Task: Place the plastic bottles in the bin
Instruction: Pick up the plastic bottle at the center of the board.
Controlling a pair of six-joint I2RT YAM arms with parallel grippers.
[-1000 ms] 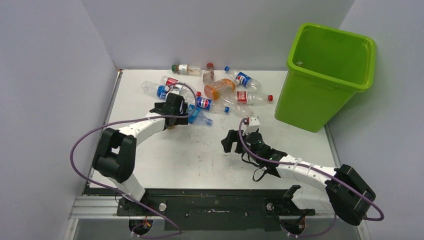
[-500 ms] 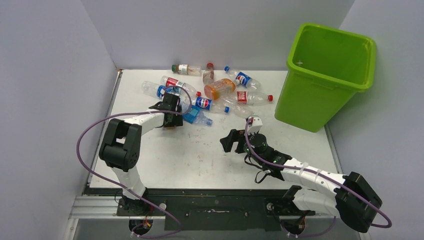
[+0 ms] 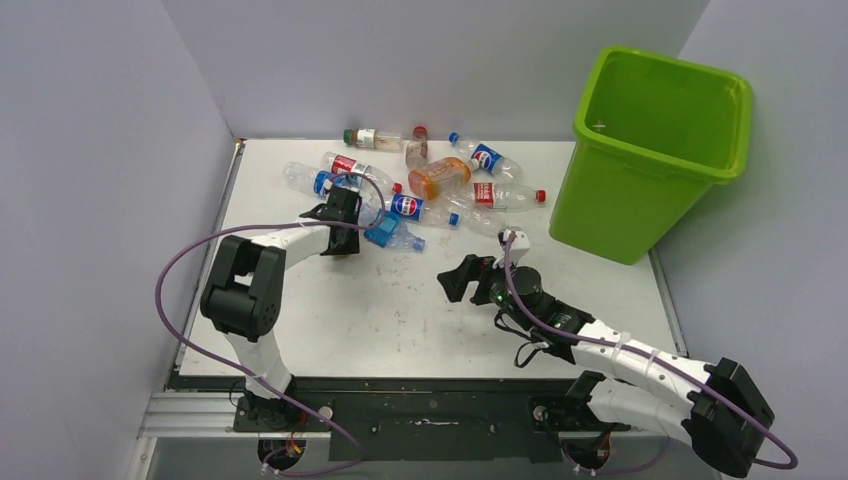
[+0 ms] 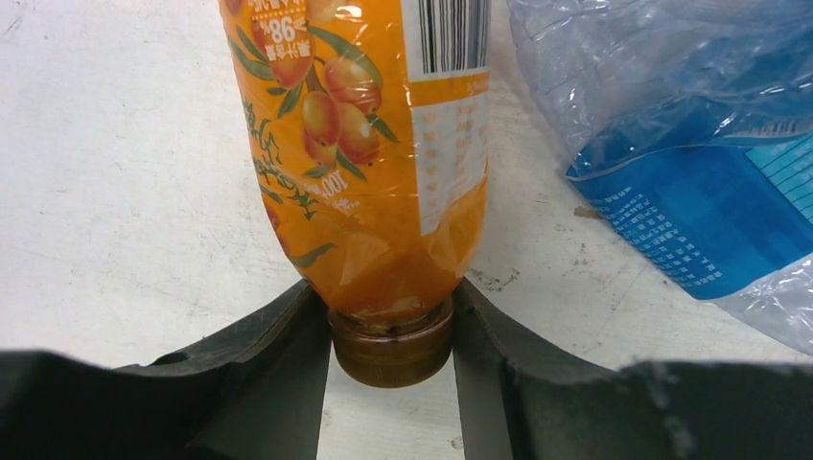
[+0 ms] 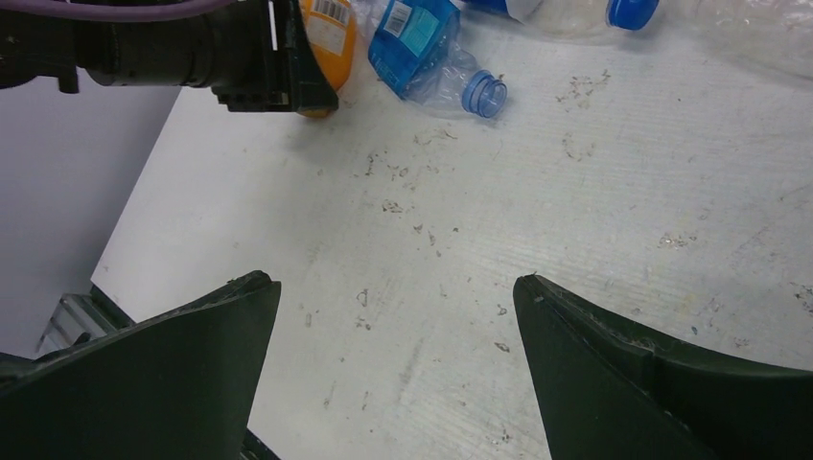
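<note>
The left gripper (image 4: pixel 390 307) clamps the orange bottle (image 4: pixel 364 144) at its capped neck; the right gripper (image 5: pixel 395 283) gapes over the table (image 5: pixel 594 192).

lime-green bin (image 3: pixel 620 200), orange fruit-print bottle (image 4: pixel 364 163)

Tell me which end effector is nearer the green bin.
Right. The right end effector sits mid-table, left of the bin; the left end effector, shut on an orange bottle, is farther left.
</note>
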